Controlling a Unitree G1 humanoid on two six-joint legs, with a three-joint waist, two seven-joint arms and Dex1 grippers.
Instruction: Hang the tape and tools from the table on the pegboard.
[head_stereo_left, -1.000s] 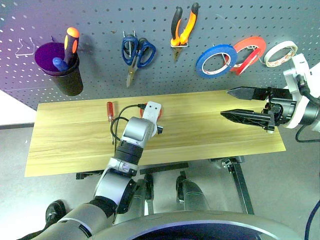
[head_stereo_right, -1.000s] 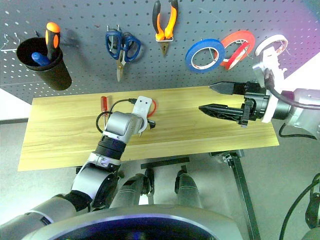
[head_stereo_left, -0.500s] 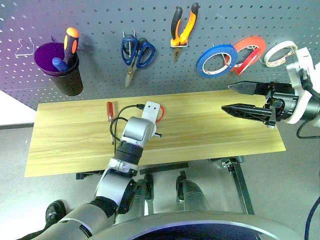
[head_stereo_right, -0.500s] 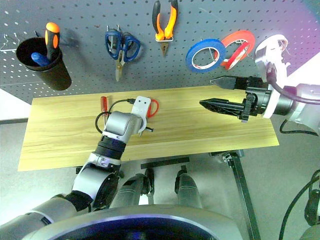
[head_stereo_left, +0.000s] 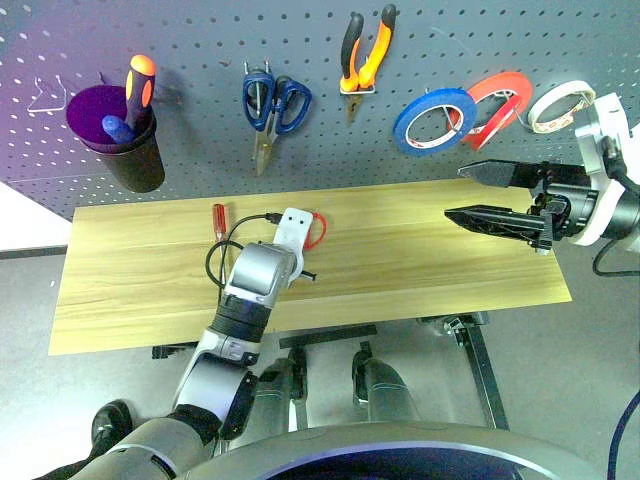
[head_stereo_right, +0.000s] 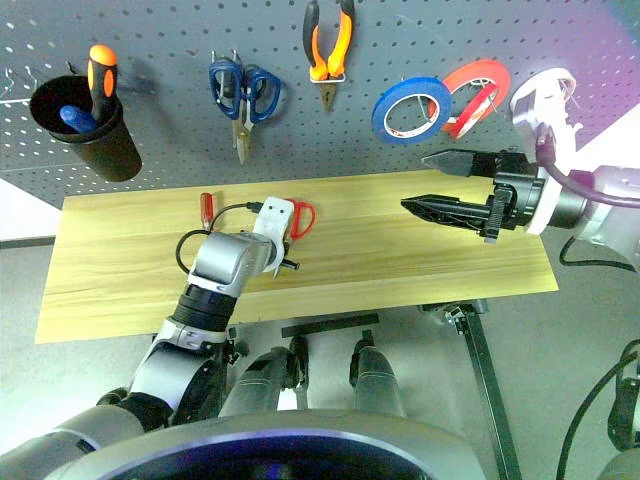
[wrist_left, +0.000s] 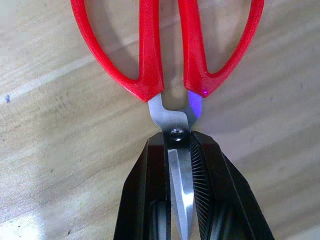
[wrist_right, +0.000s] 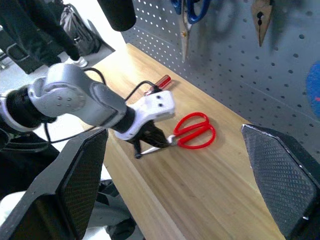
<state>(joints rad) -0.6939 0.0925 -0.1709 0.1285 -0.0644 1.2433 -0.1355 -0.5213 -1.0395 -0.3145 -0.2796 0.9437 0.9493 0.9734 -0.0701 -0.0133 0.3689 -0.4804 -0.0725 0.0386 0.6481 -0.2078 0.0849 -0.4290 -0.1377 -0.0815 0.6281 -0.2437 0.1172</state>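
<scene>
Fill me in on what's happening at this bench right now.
A humanoid robot is tidying tools from the table onto the pegboard. Its left gripper is shut on the blades of the red-handled scissors, which lie flat on the wood. The right gripper hangs open above the table's right end, holding nothing. A small red-handled screwdriver lies on the table. The pliers and the red tape hang on the board.
</scene>
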